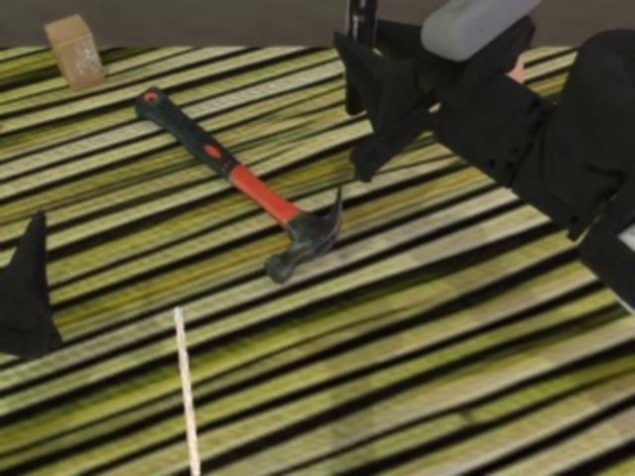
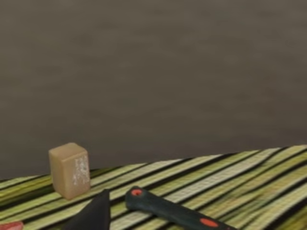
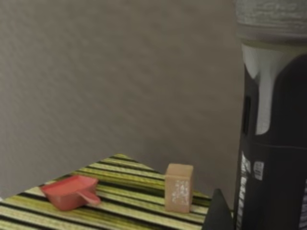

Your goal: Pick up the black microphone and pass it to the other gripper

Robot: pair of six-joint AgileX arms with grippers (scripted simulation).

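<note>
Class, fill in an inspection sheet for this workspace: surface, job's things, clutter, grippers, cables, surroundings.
Surface: green-and-black striped table.
Job's things: black microphone with grey mesh head, held above the table by the right gripper.
Clutter: red-and-black-handled claw hammer mid-table; tan box at the top view's upper left; red plastic scoop; thin pale stick.
Grippers: right raised at upper right; left gripper low at the left edge.
Cables: nothing seen.
Surroundings: plain grey wall.

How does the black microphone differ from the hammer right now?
The black microphone is held above the table in the right gripper; the hammer lies flat on it. The microphone's head is rounded grey mesh; the hammer's is a dark metal claw on a red-and-black handle. Both are partly black. Left gripper sits at the left edge.
</note>
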